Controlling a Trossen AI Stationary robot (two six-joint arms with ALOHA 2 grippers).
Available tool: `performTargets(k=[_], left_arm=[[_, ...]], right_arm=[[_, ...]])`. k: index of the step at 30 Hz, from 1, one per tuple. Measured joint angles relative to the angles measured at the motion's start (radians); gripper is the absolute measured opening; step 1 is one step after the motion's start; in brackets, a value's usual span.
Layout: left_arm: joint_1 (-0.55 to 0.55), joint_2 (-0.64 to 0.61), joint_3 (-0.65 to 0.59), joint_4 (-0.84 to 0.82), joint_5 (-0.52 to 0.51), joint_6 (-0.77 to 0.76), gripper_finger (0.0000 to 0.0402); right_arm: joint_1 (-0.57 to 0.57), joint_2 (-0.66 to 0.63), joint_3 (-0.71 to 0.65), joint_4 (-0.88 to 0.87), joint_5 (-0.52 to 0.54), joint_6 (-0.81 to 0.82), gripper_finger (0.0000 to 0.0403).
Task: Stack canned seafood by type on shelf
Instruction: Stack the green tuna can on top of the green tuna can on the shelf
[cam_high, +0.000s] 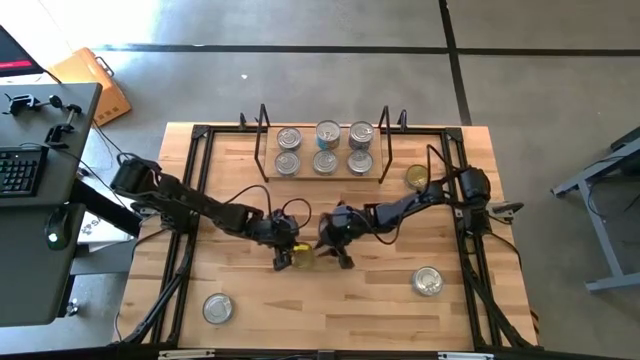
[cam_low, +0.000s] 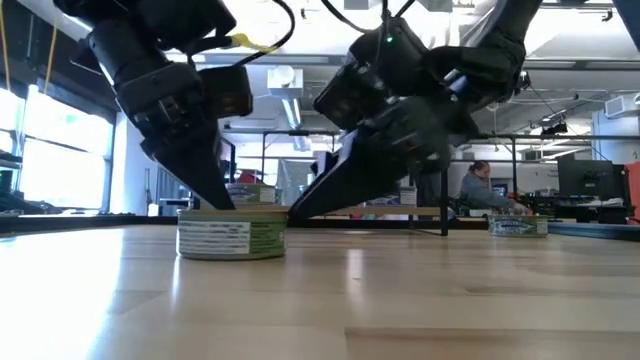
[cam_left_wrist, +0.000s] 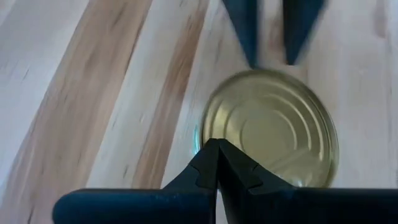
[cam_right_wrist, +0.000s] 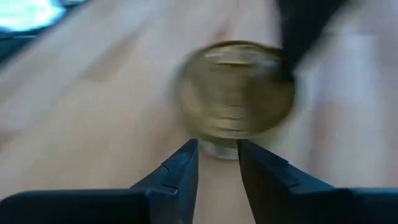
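Left hand (cam_high: 283, 262), fingers pressed together, braces the gold-topped tin (cam_high: 302, 256) mid-table, so I judge it a backstop; right hand (cam_high: 331, 254), partly spread, noses in opposite, holding nothing. Silver tins sit on the shelf (cam_high: 321, 172).

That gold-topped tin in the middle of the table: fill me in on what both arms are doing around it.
Both hands are down at the gold-topped tin, which sits on the table. The left hand is shut, its tip at the tin's edge. The right hand is partly open on the other side, gripping nothing. Six silver-topped tins are already on the shelf. Another gold tin and two silver tins remain loose.
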Motion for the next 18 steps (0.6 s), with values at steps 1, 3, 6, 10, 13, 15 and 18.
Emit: performTargets(k=[1,3,6,10,13,15,18], left_arm=[[-0.002,-0.009,0.0,-0.028,0.0,-0.019,0.0],[-0.011,-0.037,0.0,-0.097,-0.013,-0.063,0.0],[-0.046,-0.106,-0.004,-0.234,-0.09,-0.161,0.0],[-0.134,-0.228,-0.004,-0.421,-0.242,-0.354,0.0],[-0.229,-0.288,-0.004,-0.529,-0.31,-0.497,0.0],[-0.29,-0.309,-0.004,-0.548,-0.34,-0.575,0.0],[-0.352,-0.291,-0.004,-0.532,-0.341,-0.608,0.0]], right_arm=[[-0.007,0.0,0.0,0.011,0.053,0.01,0.0107],[-0.025,0.0,0.0,0.04,0.171,0.046,0.0107],[-0.058,0.0,0.0,0.068,0.318,0.107,0.0107],[-0.095,0.0,0.0,0.067,0.327,0.151,0.0107],[-0.1,0.0,0.0,0.042,0.294,0.167,0.0107],[-0.094,0.0,0.0,0.036,0.274,0.169,0.0107],[-0.076,0.0,0.0,0.033,0.167,0.12,0.0107]])
